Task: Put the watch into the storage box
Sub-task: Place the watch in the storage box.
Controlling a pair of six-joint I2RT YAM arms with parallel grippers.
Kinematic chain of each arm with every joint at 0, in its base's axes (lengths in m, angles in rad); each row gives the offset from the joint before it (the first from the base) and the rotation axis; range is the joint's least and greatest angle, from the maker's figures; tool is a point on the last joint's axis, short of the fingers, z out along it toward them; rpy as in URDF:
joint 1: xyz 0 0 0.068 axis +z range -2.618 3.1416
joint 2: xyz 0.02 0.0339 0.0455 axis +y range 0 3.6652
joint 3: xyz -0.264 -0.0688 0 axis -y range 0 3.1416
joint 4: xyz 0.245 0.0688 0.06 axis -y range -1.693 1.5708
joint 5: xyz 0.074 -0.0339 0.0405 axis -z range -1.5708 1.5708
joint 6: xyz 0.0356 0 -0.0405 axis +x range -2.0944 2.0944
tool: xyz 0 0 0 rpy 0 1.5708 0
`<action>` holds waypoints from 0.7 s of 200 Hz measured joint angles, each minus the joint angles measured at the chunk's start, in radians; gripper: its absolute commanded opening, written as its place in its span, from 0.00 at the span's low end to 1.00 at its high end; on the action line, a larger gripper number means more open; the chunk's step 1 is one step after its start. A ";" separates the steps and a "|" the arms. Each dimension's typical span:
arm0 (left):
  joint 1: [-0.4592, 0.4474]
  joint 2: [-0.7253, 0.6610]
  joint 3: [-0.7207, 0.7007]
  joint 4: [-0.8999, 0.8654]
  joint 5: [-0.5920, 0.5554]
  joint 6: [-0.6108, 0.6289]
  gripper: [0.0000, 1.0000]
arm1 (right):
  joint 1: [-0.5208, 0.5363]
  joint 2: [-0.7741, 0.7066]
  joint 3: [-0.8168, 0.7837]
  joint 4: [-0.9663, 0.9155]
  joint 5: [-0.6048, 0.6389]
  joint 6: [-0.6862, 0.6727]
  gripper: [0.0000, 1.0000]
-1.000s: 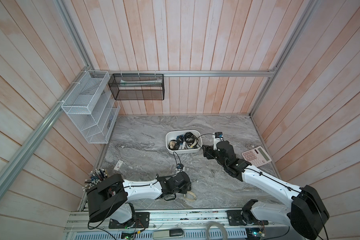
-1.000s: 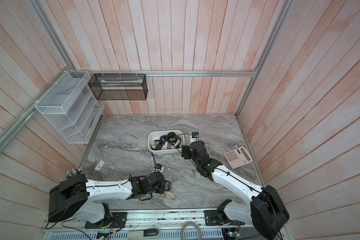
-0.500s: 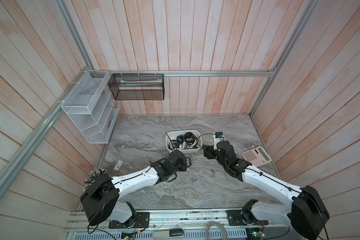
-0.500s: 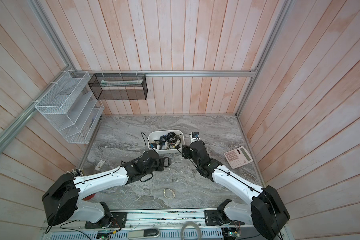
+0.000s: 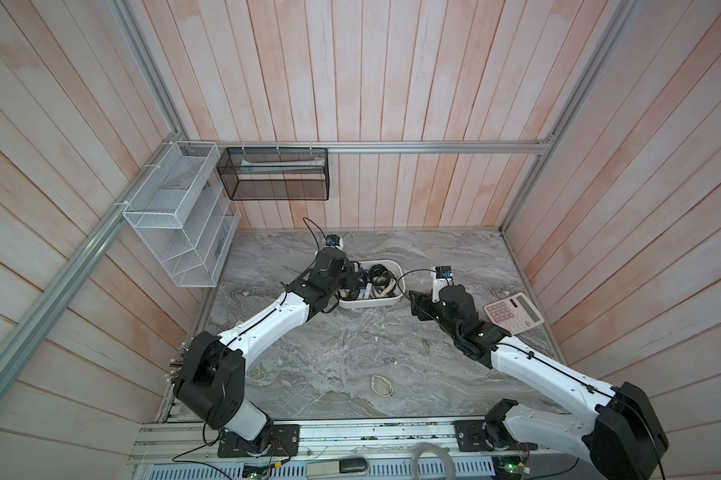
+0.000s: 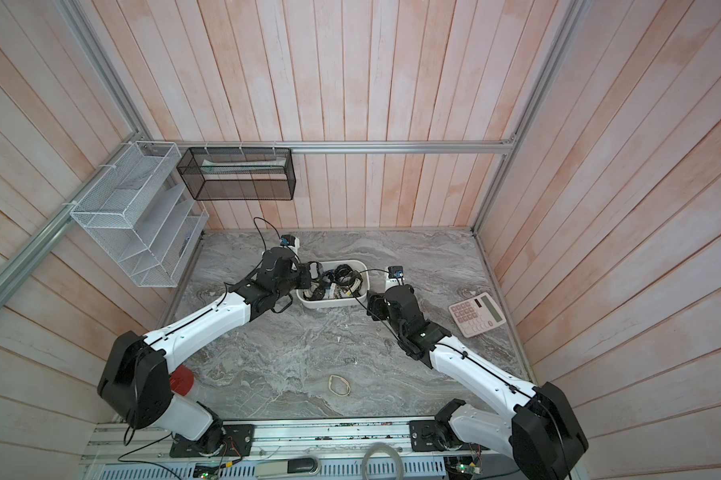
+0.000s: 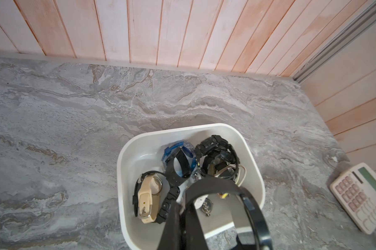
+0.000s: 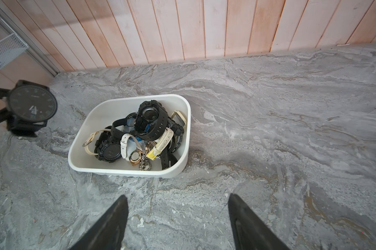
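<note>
The storage box point(image 5: 371, 302) point(image 6: 329, 302) is a shallow white tub at the middle back of the table, holding several watches. My left gripper point(image 5: 356, 270) point(image 6: 315, 268) hangs over the box's left end, shut on the strap of a black watch point(image 8: 32, 106) with a round dark dial. In the left wrist view the gripper point(image 7: 182, 207) pinches that watch's looped strap point(image 7: 215, 186) above the box point(image 7: 122, 173). My right gripper point(image 5: 412, 301) point(image 6: 371, 303) point(image 8: 178, 195) stands open and empty on the near right of the box point(image 8: 126, 171), well above the table.
A pink-keyed calculator point(image 5: 512, 311) lies at the right edge. A beige band loop point(image 5: 381, 385) rests near the table's front. A white wire rack point(image 5: 180, 220) and a black mesh basket point(image 5: 273, 174) hang on the left and back walls.
My left arm has swung from the table's front up to the box, carrying the black watch. The beige loop stays where the gripper was. The right arm has not moved.
</note>
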State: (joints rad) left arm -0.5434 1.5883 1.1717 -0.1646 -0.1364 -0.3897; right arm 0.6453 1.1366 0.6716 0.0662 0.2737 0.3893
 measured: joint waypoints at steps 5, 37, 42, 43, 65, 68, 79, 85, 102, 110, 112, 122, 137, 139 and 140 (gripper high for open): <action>0.007 0.019 0.013 -0.004 0.002 0.006 0.00 | 0.000 0.000 0.000 -0.002 0.000 0.000 0.75; 0.051 0.145 0.103 -0.023 0.007 0.043 0.00 | -0.001 -0.002 -0.001 -0.012 0.000 0.000 0.75; 0.057 0.164 0.117 -0.024 0.010 0.047 0.00 | -0.001 -0.003 -0.001 -0.013 0.000 0.000 0.75; 0.058 0.167 0.119 -0.024 0.010 0.048 0.00 | -0.001 -0.004 -0.001 -0.013 0.000 0.000 0.75; 0.086 0.245 0.180 -0.031 0.026 0.061 0.00 | -0.001 -0.010 -0.005 -0.014 -0.001 0.000 0.75; 0.089 0.256 0.190 -0.031 0.028 0.063 0.00 | -0.001 -0.011 -0.005 -0.014 -0.001 0.000 0.75; 0.101 0.294 0.225 -0.037 0.029 0.069 0.00 | -0.003 -0.011 -0.005 -0.015 -0.001 0.000 0.75; 0.106 0.312 0.242 -0.042 0.029 0.072 0.00 | -0.004 -0.011 -0.005 -0.015 -0.001 -0.001 0.75; 0.118 0.357 0.282 -0.051 0.032 0.079 0.00 | -0.008 -0.011 -0.005 -0.015 0.000 -0.004 0.75; 0.122 0.373 0.292 -0.056 0.032 0.082 0.00 | -0.011 -0.011 -0.005 -0.015 0.000 -0.005 0.75; 0.122 0.377 0.294 -0.058 0.032 0.083 0.00 | -0.011 -0.011 -0.005 -0.015 0.000 -0.006 0.75; 0.124 0.388 0.298 -0.066 0.032 0.084 0.00 | -0.015 -0.011 -0.005 -0.016 0.000 -0.009 0.75; 0.124 0.404 0.304 -0.082 0.032 0.084 0.00 | -0.020 -0.011 -0.005 -0.016 -0.001 -0.015 0.75; 0.124 0.406 0.305 -0.084 0.032 0.084 0.00 | -0.020 -0.011 -0.005 -0.016 -0.001 -0.016 0.75; 0.124 0.407 0.305 -0.084 0.032 0.084 0.00 | -0.021 -0.011 -0.005 -0.016 -0.001 -0.016 0.75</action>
State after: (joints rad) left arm -0.4198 1.9953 1.4769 -0.2489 -0.1047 -0.3061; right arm 0.6247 1.1252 0.6670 0.0505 0.2729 0.3737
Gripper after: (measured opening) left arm 0.048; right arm 0.748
